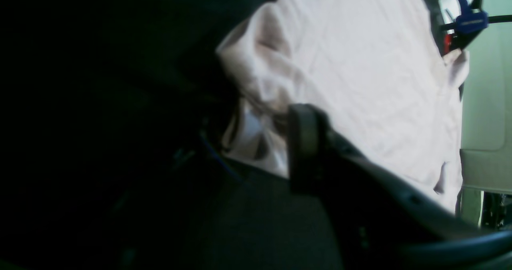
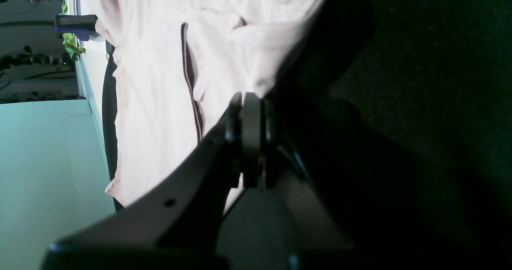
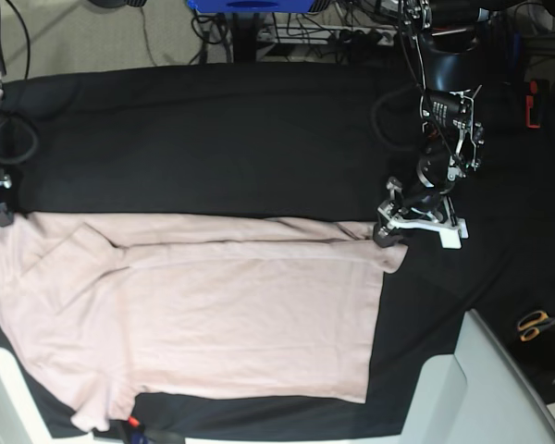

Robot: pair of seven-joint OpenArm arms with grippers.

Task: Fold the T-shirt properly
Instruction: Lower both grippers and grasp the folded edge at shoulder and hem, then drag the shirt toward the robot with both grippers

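The pale pink T-shirt [image 3: 231, 314] lies along the black surface's [image 3: 240, 139] lower edge in the base view, (softly creased) near its lower-left corner. The right gripper [image 2: 254, 98] pinches the shirt; the left gripper's [image 1: 256, 130] jaws stand apart around its other end.

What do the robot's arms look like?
The left arm, by its gripper, is mostly black, with dark cables looping around it and small pale bits near the end. The right arm, by its gripper, looks dark too, with a black cable curving beside it.
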